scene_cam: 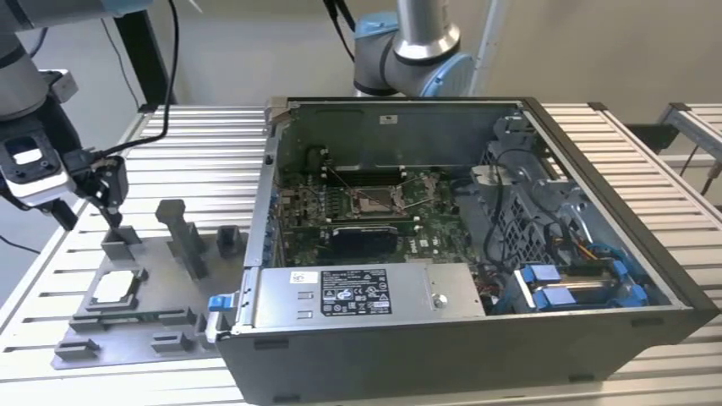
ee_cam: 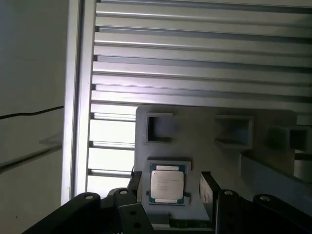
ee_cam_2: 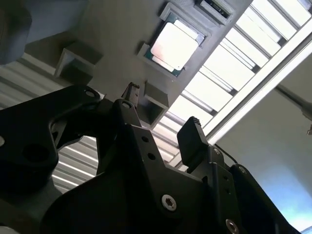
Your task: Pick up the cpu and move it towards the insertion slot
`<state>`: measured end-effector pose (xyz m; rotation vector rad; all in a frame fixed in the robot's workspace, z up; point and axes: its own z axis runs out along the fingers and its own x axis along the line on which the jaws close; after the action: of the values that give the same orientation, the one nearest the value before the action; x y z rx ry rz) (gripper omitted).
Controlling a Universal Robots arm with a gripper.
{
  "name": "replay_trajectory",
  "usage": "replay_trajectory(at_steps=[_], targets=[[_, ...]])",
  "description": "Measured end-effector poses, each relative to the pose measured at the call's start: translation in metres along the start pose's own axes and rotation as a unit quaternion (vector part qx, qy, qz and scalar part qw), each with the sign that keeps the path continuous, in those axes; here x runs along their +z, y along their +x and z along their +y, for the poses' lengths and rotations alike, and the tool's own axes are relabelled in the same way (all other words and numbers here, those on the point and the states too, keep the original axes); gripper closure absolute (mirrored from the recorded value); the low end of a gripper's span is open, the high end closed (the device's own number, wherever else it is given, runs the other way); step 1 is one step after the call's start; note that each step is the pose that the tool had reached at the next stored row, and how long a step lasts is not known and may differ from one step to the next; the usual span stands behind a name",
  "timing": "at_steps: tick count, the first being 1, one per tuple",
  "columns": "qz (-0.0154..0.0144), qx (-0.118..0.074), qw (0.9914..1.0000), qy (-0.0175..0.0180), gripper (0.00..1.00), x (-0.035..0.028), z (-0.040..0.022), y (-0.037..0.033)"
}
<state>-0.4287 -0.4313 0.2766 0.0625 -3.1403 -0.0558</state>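
Gripper [ee_cam: 170, 179] hovering, jaws spread (empty), above the cpu [ee_cam: 167, 184] in its grey fixture [ee_cam: 204, 146]; pick-up step just opening; seemingly needing a centred descent

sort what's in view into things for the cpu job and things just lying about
For the job:
- cpu, lying in the fixture
- slot, inside the open case
- gripper, open, over the fixture

Just lying about:
- fixture's spare blocks
- power supply
- table
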Motion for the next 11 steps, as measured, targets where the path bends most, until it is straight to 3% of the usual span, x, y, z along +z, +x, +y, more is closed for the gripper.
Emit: replay_trajectory(at_steps=[11], targets=[[0.0006, 0.0, 1.0, 0.0001, 1.0, 0.0198, -0.0008, -0.0021]])
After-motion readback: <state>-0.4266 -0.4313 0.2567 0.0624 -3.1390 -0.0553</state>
